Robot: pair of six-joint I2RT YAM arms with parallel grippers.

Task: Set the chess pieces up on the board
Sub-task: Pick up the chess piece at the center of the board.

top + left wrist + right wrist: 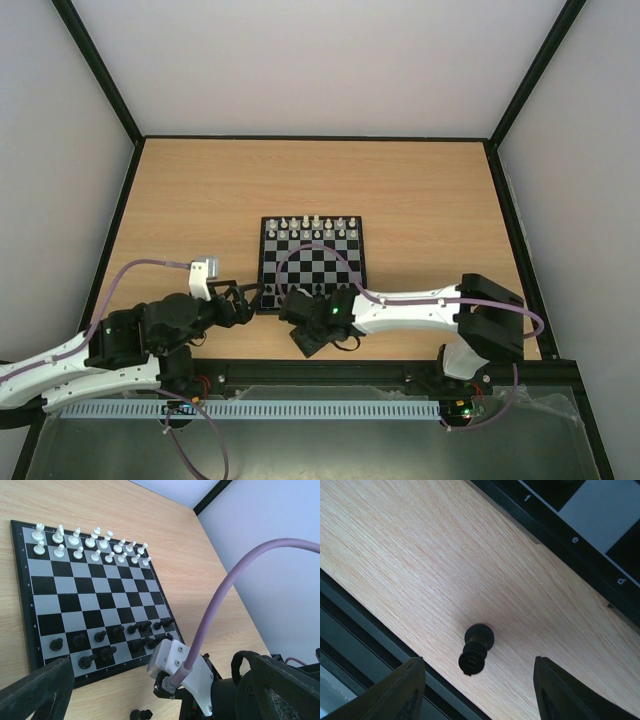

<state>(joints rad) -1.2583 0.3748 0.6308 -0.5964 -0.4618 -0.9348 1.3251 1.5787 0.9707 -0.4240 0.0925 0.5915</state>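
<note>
The board (pixel 268 262) lies mid-table, with white chess pieces (pixel 90 542) lined up in its two far rows and black ones (pixel 117 630) in the near rows. One black piece (pixel 476 650) stands on the bare wood just off the board's near edge, by the table's front rail. My right gripper (pixel 477 667) hangs over it, open, with a finger on each side and neither touching it. That loose piece (pixel 140 714) also shows in the left wrist view. My left gripper (pixel 240 300) is open and empty at the board's near left corner.
The right arm's white wrist camera (pixel 175 665) and its purple cable (pixel 220 600) hang over the board's near corner, close in front of my left fingers (pixel 35 692). A dark rail (pixel 355 625) runs along the table's front edge. Black-framed walls (pixel 125 215) bound the table.
</note>
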